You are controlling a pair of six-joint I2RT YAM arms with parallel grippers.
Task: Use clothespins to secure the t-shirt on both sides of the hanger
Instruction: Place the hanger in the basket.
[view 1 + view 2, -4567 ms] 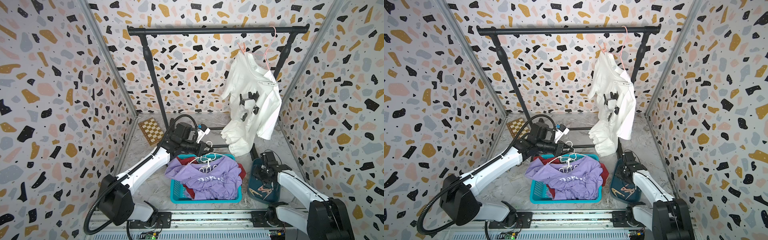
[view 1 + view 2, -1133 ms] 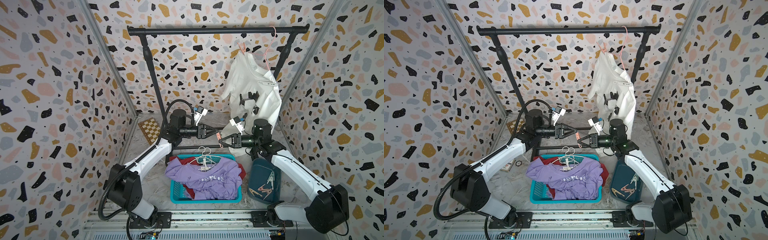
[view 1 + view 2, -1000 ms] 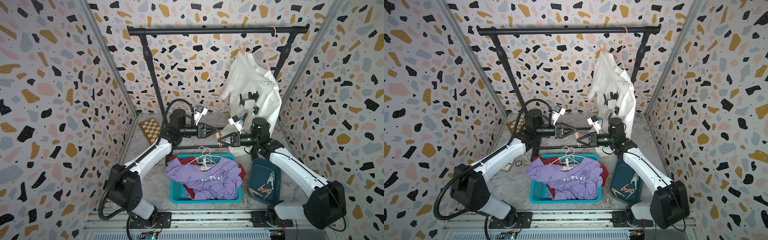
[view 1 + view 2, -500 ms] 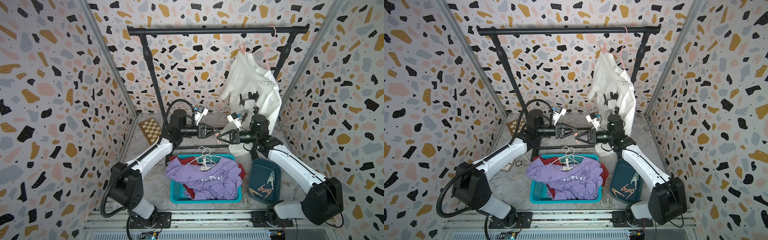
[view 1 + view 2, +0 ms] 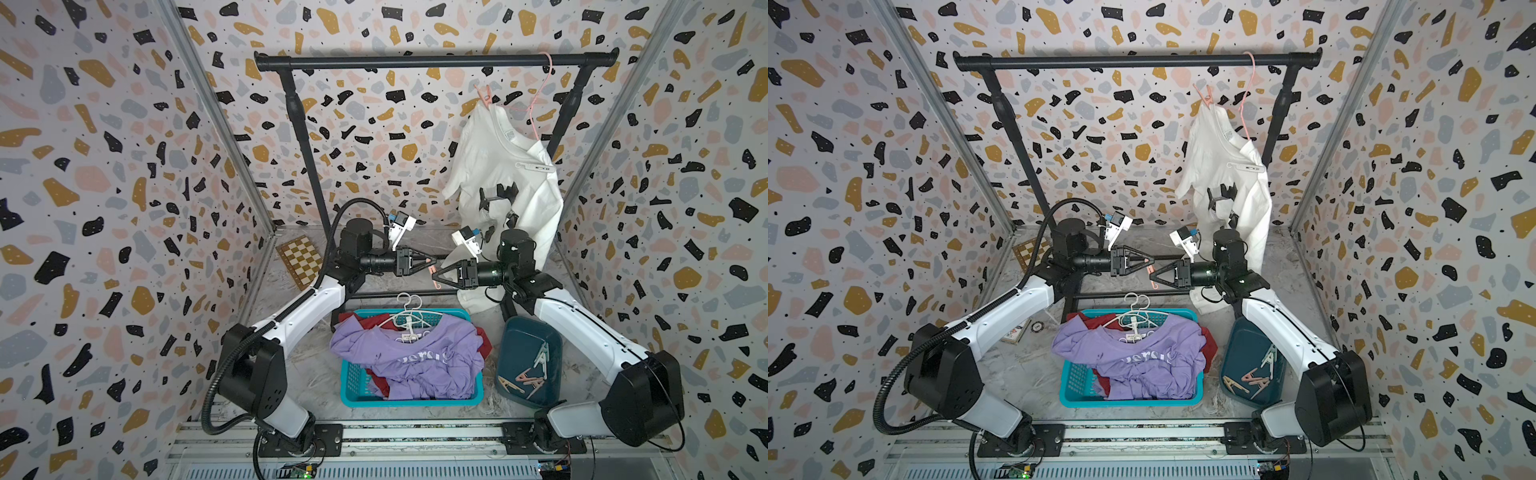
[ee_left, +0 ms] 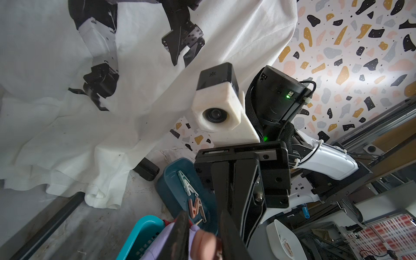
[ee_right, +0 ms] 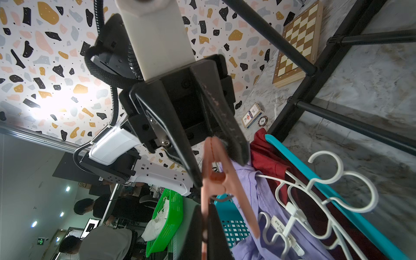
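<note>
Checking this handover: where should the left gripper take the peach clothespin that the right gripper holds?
Likely the closed nose of the peach clothespin, approached head-on from opposite the right gripper, which pinches one handle leg; the nose points at the left gripper.

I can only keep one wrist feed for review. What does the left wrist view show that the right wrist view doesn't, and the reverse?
Only the left wrist view: the white t-shirt, the dark blue tray with spare clothespins, and the right arm's camera. Only the right wrist view: the chessboard, card box, white hangers and a clear look at the pink clothespin. Both: the teal basket and purple shirt.
</note>
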